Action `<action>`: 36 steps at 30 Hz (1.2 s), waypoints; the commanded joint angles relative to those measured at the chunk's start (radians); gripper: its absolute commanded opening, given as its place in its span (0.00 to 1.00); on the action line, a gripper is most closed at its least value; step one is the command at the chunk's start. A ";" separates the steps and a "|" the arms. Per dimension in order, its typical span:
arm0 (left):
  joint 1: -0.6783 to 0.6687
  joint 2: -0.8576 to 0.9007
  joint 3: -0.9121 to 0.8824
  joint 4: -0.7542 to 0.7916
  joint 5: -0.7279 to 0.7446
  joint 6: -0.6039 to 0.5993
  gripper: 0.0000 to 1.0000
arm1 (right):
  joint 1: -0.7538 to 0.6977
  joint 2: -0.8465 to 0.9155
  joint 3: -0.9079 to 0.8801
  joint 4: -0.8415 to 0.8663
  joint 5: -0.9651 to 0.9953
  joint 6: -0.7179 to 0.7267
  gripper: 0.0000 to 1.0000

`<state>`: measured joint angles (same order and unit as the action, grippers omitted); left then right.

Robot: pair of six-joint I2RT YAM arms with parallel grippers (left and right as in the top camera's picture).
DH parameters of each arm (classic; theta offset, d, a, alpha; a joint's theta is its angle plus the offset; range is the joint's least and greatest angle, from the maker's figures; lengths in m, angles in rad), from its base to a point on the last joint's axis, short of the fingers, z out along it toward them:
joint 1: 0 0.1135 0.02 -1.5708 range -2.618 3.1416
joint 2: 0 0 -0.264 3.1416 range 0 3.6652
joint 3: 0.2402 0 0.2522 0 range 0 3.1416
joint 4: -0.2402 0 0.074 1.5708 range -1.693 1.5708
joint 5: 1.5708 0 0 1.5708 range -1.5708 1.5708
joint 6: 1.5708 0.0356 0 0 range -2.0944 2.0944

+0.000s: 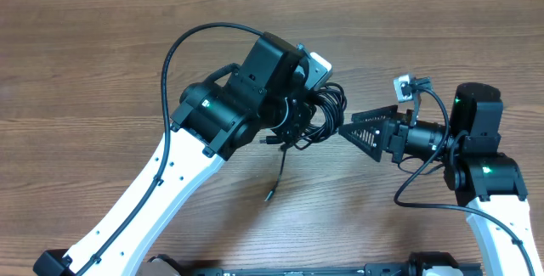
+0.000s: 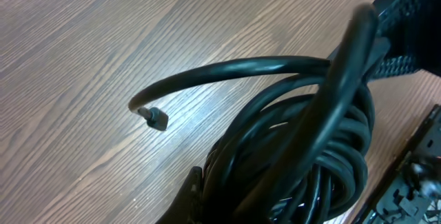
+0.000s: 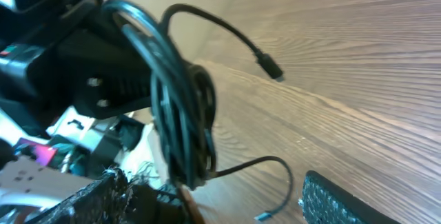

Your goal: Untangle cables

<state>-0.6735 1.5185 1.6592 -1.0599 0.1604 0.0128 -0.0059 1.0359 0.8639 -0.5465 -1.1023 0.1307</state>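
**Grip.** The left gripper point(image 1: 299, 113) is clenching the cables point(image 1: 327, 106), a coiled black clump hanging from it over the table point(image 1: 102, 55). Whether the clump's underside is touching the wood cannot be told. The right gripper point(image 1: 350, 129) is standing released just beside the left gripper, jaws spread and holding nothing.

**Loose ends.** One tail point(image 1: 276, 170) is trailing from the left gripper toward the robot's base. A plug end point(image 2: 157, 119) is arching free of the coil.

**Step in hand (judgement).** The arms are selecting a strand to draw out. The right jaws should be closing on a free end, not the coil body. They should then be pulling slowly away from the left gripper, so that loops are slipping rather than cinching.

**Surface and room.** The table is brown wood-grain, flat and matte. The room is showing only as a pale strip beyond the table's far edge.
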 commanded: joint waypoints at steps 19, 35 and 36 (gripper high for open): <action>0.005 -0.002 0.017 -0.037 0.155 0.167 0.04 | 0.005 -0.014 0.002 0.000 0.144 -0.001 0.78; 0.005 -0.002 0.017 -0.044 0.312 0.281 0.04 | 0.005 -0.014 0.002 0.018 0.160 -0.002 0.78; 0.005 -0.002 0.017 -0.050 0.312 0.289 0.04 | 0.005 -0.014 0.002 0.018 0.172 -0.002 0.78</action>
<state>-0.6647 1.5215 1.6592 -1.1072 0.3416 0.2256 -0.0059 1.0294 0.8639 -0.5362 -0.9863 0.1310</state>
